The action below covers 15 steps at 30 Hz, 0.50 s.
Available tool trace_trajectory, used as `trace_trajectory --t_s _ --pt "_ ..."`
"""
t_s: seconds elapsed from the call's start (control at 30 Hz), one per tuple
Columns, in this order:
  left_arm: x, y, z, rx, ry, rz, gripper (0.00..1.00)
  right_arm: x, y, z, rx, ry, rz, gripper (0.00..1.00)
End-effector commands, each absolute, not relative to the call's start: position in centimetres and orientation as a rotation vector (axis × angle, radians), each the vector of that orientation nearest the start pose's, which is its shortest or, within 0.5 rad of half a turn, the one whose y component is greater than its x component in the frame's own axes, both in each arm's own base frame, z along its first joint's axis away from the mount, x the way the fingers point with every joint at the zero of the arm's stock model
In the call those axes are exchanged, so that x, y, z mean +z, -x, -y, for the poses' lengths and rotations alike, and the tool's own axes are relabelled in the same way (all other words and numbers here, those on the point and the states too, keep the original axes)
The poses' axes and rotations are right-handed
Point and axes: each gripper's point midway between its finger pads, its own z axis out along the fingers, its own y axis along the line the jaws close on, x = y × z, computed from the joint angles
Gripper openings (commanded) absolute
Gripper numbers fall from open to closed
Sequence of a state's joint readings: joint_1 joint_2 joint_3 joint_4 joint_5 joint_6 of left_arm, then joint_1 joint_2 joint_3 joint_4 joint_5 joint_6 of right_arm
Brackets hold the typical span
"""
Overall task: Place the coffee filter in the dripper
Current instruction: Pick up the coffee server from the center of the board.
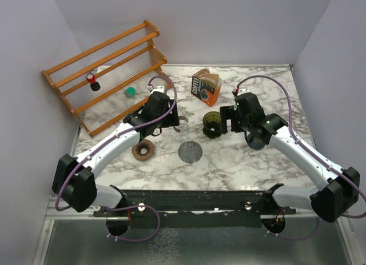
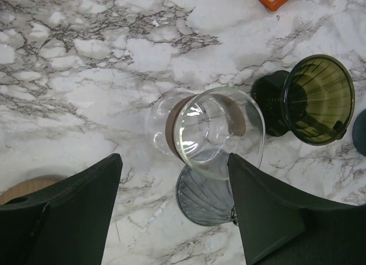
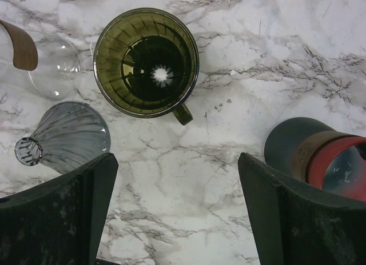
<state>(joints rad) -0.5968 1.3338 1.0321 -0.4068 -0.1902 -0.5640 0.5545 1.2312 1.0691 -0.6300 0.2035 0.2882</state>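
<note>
COFFEE in white on a dark panel of the orange box (image 1: 205,89), at the back of the table (image 1: 251,168); finer print below too small to read. Tan paper (image 1: 213,78) sticking up from the open top; cannot tell whether filter or flap. Marks on the red band of the mug (image 3: 320,153) too blurred to read.

Dripper (image 3: 146,62) olive green, upright on the marble just in front of the box, mouth up, long axis vertical, handle toward the lower right in the right wrist view. Ahead of the right gripper (image 3: 177,213), nearer its left finger, touching neither. Fingers spread wide, nothing between them.

Left gripper (image 2: 174,219) likewise wide and holding nothing, with the glass carafe (image 2: 211,131) ahead between its fingers and a grey cone (image 2: 203,199) just below. Dripper off to the right there, beside the carafe, apart from the fingers.
</note>
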Motion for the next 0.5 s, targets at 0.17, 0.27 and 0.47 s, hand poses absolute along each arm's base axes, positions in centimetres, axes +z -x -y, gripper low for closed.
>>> trace_trajectory --t_s 0.17,0.27,0.47 --pt "16.4 -34.5 21.9 -0.371 0.044 -2.336 0.65 18.0 -28.2 -14.8 0.21 0.19 -2.309 0.92" --pt "15.9 -34.9 22.2 -0.353 0.036 -2.358 0.54 17.9 -27.9 -14.4 0.197 0.18 -2.307 0.92" --pt "14.6 -35.3 22.1 -0.308 0.014 -2.402 0.39 17.8 -27.3 -13.9 0.196 0.168 -2.296 0.92"
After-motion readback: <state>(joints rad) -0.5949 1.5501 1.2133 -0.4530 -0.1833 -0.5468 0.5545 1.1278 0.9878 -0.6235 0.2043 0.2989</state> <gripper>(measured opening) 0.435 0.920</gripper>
